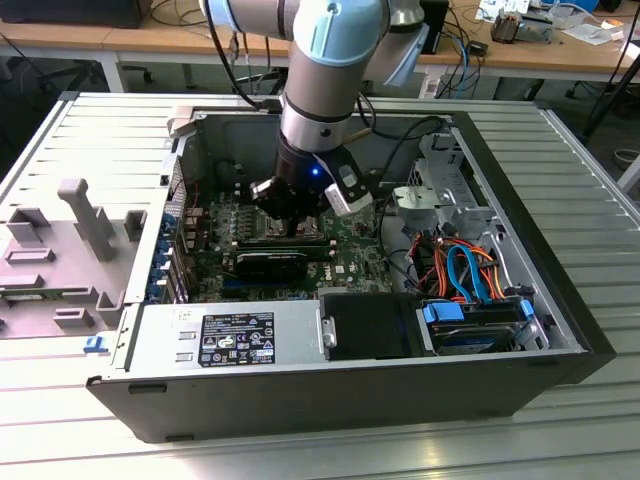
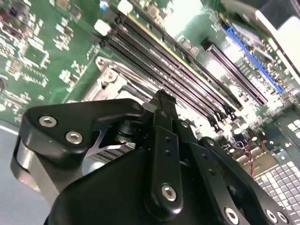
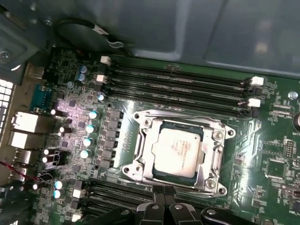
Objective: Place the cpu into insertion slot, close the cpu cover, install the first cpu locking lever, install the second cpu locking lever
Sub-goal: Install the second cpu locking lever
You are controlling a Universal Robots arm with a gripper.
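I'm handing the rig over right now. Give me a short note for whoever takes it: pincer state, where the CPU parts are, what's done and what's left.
Pincer: low over the motherboard inside the open PC case, at the socket's edge; its fingertips look together with nothing between them.
The cpu: seated flat in the insertion slot, silver top up.
The cpu cover: appears folded down, framing the chip.
Done: CPU placed; cover looks closed.
Left: the locking levers; I cannot tell from these views whether either is latched, so check them before moving.
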